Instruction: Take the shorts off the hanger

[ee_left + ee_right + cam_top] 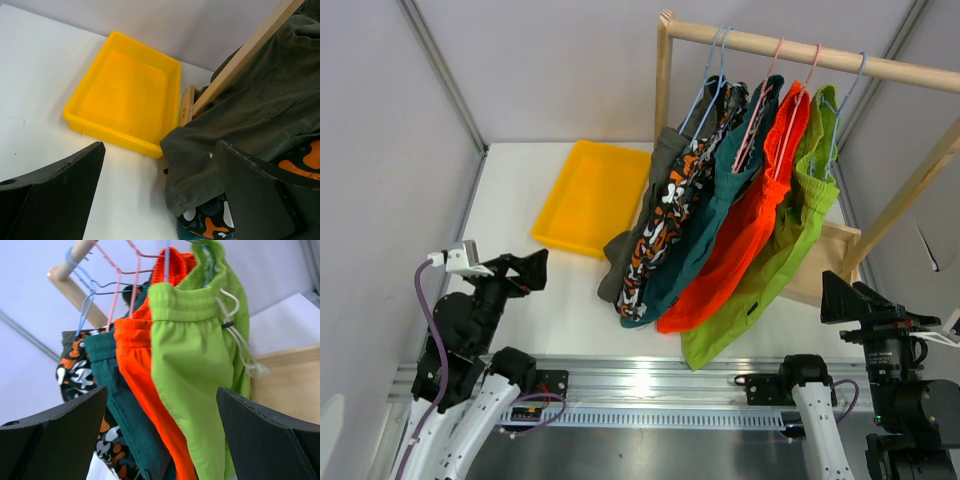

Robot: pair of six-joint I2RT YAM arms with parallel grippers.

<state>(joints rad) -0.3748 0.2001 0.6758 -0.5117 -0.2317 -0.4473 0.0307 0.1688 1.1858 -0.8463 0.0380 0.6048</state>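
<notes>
Soft, likely light and limp shorts [735, 215] hanging from wire hangers [704, 96] on wooden rail [890, 65]; probably best pinched at elastic waistband; both jaws wide, empty.

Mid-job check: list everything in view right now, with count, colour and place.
shorts: five, hung on the rack; right to left: lime green pair, orange-red pair, dark teal pair, camouflage pair, olive-grey pair
hangers: several, light blue and pink wire, hooked on the rack
rack: one, pale wood, table's far right
tray: one, yellow, left of the rack
table: one, white
left arm's fingers: two, black, open, facing the tray
right arm's fingers: two, black, open, facing the lime green pair
</notes>
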